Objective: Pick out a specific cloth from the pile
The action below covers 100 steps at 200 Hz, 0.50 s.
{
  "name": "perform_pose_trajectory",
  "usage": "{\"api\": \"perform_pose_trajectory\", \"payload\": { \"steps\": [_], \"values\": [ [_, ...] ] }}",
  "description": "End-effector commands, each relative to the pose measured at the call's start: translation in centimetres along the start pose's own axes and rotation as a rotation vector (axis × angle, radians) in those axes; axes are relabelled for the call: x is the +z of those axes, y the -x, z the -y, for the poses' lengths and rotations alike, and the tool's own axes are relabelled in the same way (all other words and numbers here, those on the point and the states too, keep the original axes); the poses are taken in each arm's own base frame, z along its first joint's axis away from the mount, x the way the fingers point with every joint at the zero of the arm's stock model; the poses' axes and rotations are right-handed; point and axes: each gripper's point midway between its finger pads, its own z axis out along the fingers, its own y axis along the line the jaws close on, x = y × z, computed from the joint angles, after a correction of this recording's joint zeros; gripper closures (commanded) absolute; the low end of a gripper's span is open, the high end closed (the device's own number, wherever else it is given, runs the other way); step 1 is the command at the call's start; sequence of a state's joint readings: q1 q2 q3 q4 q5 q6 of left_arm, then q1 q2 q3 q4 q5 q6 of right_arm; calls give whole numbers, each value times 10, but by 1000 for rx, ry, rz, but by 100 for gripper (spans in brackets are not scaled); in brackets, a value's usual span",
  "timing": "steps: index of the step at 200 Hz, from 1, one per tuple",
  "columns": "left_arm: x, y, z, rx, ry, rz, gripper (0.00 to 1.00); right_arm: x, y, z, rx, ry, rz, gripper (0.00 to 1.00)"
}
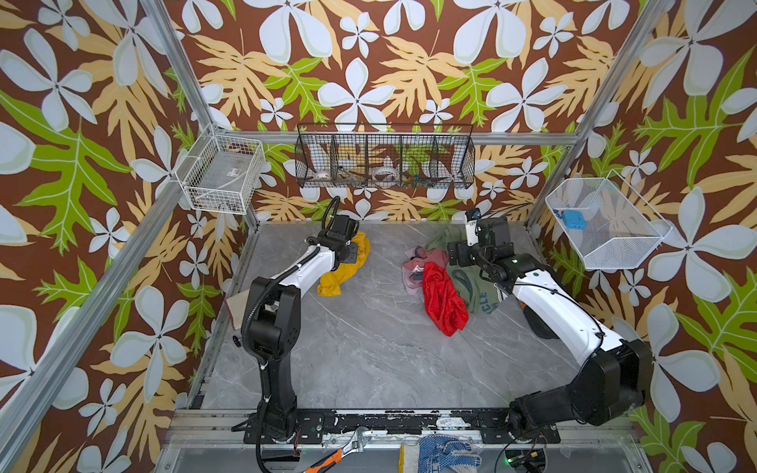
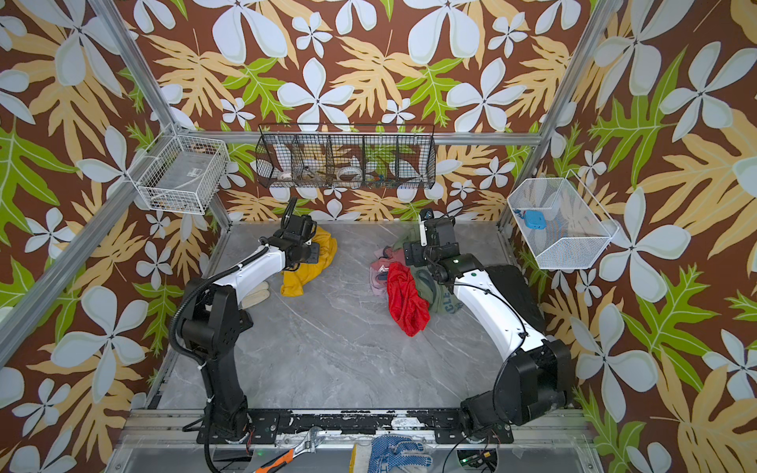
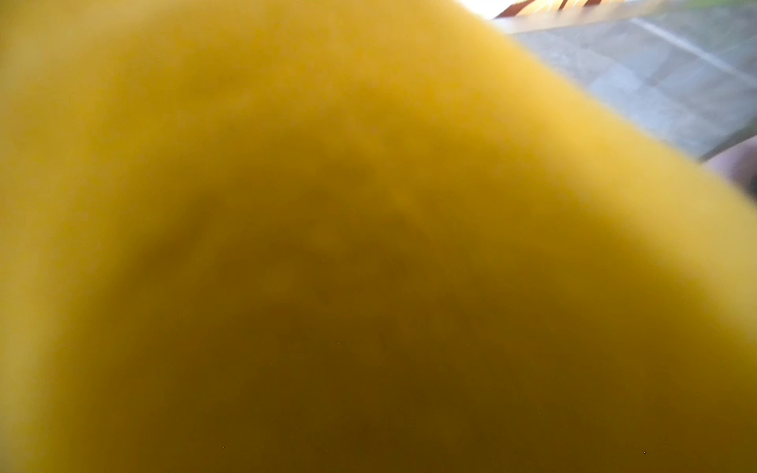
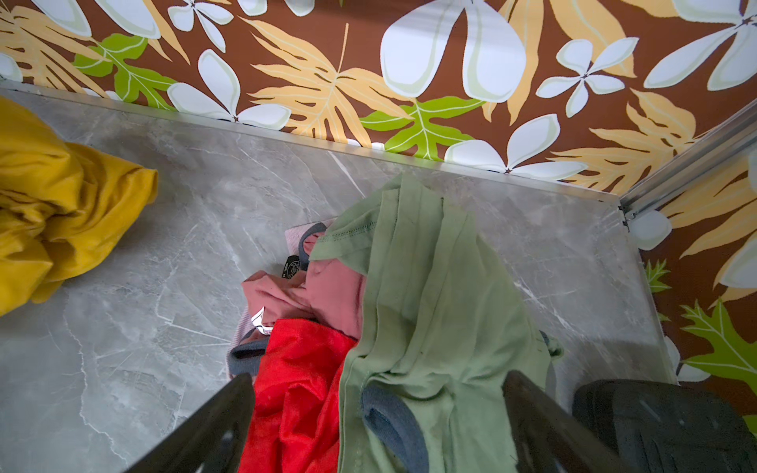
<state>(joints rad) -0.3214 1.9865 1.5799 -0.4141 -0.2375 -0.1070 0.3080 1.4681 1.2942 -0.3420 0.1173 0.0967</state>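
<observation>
The cloth (image 1: 332, 278) lies far left on the worktop (image 1: 368, 348), well apart from the pile (image 1: 444, 299); the left hand (image 1: 348, 242) is over it, grip hidden by fabric; best to confirm hold, then lift slowly; the right hand (image 4: 379, 403) hovers open above the pile.

Bare table (image 1: 368, 348) lies open between the cloth (image 1: 342, 272) and the pile (image 1: 444, 299).
</observation>
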Motion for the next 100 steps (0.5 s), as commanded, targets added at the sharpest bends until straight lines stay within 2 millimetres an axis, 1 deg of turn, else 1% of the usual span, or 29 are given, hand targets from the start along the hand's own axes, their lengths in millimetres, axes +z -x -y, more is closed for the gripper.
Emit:
{"api": "perform_pose_trajectory", "payload": {
  "steps": [1,23,54,60,69,77,87,100],
  "values": [
    [17,-8,0,73,6,-47,100,1,1,4,-4,-23,-3,5],
    [32,-27,4,91,-16,-119,100,2,-2,4,-8,-26,-17,5],
    [37,-45,6,90,-26,-148,100,4,-8,1,-12,-8,-17,5],
    [38,-48,5,89,-24,-153,90,3,-9,0,-17,-3,-14,5],
    [39,-52,5,92,-20,-158,67,3,-11,-1,-25,5,-10,5],
    [40,-54,4,91,-21,-160,55,3,-12,-2,-34,12,-6,5],
    [40,-54,5,86,-24,-155,48,2,-14,-3,-46,19,-4,5],
    [37,-49,5,67,-27,-129,45,1,-15,-4,-64,25,3,4]
  ]
}}
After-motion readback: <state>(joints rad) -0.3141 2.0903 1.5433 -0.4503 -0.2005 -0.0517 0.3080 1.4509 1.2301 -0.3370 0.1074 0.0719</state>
